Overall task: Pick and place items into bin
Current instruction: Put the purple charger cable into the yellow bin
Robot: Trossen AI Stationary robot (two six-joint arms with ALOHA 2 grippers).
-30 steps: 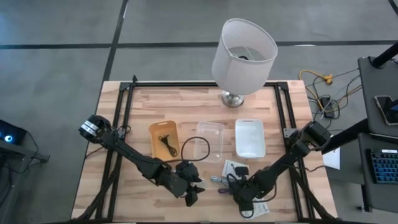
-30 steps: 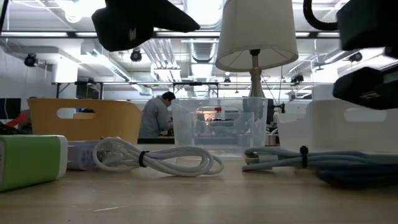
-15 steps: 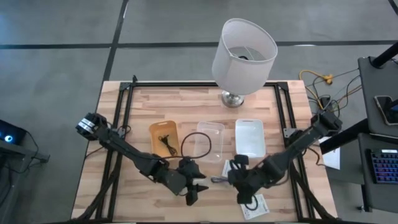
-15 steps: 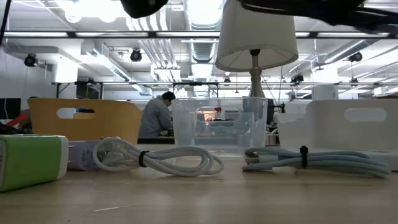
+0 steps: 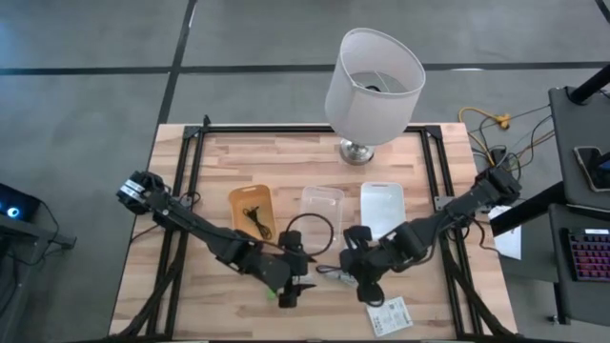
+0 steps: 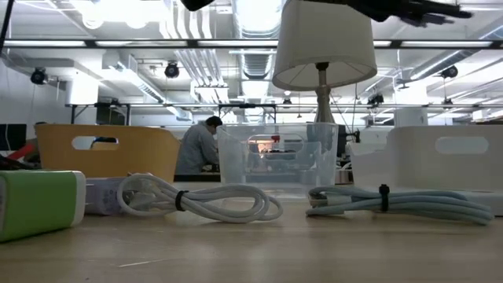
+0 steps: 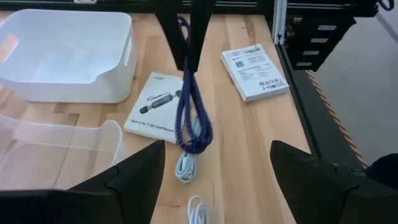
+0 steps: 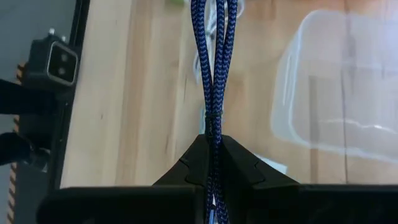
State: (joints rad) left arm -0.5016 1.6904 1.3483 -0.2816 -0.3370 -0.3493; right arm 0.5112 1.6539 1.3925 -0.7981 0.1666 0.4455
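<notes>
1. My right gripper is clamped on the blue braided cable; in the right wrist view the two dark fingers press together on the bundle at its tie, and the loops run on toward the top of the frame.
2. In the left wrist view the same blue braided cable hangs clear of the table from the right gripper at top centre; its lower loop hangs in front of the printed card and a pale-blue cable.
3. In the high view my right gripper sits at lower centre, just right of the clear bin and below the white bin.
4. My left gripper stands with its fingers spread wide apart and holds nothing. In the high view it is at lower centre, left of the right gripper.
5. A white booklet lies flat at upper right of the left wrist view, apart from the card.
6. The orange bin at centre left of the high view contains a thin black cable. My left arm's own black cable loops above the table, over the clear bin's lower part.
7. In the low view a green block lies at lower left, a white cable at centre, and a pale-blue cable at right, all on the table.
8. The lamp stands at top centre of the high view.
</notes>
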